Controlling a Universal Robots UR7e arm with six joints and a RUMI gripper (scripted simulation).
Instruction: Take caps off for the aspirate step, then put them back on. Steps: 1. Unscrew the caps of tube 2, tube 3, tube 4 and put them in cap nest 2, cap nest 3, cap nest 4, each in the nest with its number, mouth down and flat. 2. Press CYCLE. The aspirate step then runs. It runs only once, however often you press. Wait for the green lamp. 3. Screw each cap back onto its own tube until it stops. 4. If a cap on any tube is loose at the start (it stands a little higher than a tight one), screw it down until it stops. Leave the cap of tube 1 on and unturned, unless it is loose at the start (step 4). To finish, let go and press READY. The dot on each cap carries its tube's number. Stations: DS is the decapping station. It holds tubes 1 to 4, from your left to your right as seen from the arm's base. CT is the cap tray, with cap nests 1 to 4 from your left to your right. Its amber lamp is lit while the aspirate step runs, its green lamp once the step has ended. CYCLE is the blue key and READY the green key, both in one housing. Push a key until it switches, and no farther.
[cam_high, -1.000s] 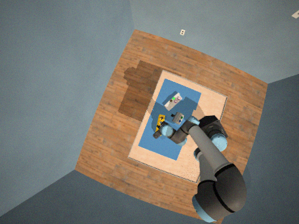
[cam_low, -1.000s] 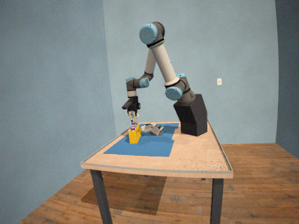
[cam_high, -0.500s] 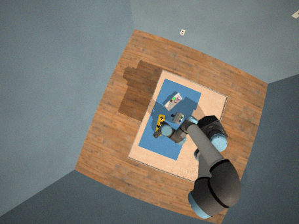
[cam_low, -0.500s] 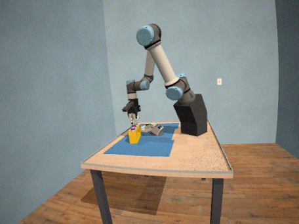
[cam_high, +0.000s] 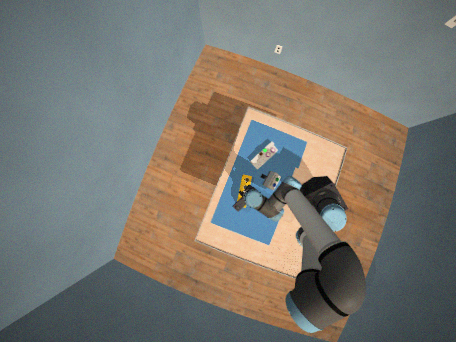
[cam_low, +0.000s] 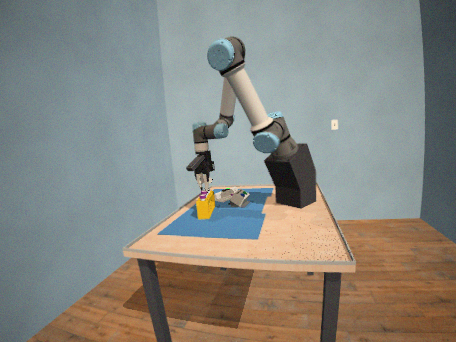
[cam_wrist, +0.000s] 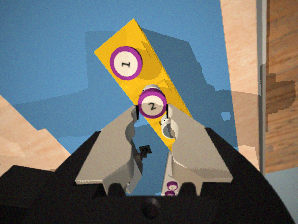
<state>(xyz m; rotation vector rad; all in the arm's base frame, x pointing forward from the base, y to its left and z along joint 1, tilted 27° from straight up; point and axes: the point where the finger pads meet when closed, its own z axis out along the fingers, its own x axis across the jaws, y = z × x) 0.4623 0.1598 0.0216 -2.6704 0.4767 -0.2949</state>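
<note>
My gripper (cam_wrist: 152, 105) (cam_low: 204, 190) is shut on the cap of tube 2 (cam_wrist: 152, 103), dot up, over the yellow decapping station (cam_wrist: 157, 62) (cam_low: 204, 208) (cam_high: 246, 178). A pale rim of tube 2 shows just behind that cap; whether they touch I cannot tell. The cap of tube 1 (cam_wrist: 126, 63) sits on its tube. Tube 3 (cam_wrist: 168, 129) is uncapped, partly behind the right finger; tube 4 is hidden in the wrist view. The cap tray (cam_high: 257, 161) holds two purple-rimmed caps (cam_high: 273, 149) (cam_wrist: 172, 185). Its green lamp (cam_high: 265, 150) is lit.
The key housing (cam_high: 270, 176) (cam_low: 239, 200), with its green READY key (cam_high: 277, 179) and blue CYCLE key (cam_high: 274, 185), stands between the decapping station and the arm's base. The cap tray lies beyond it on the blue mat (cam_high: 240, 227).
</note>
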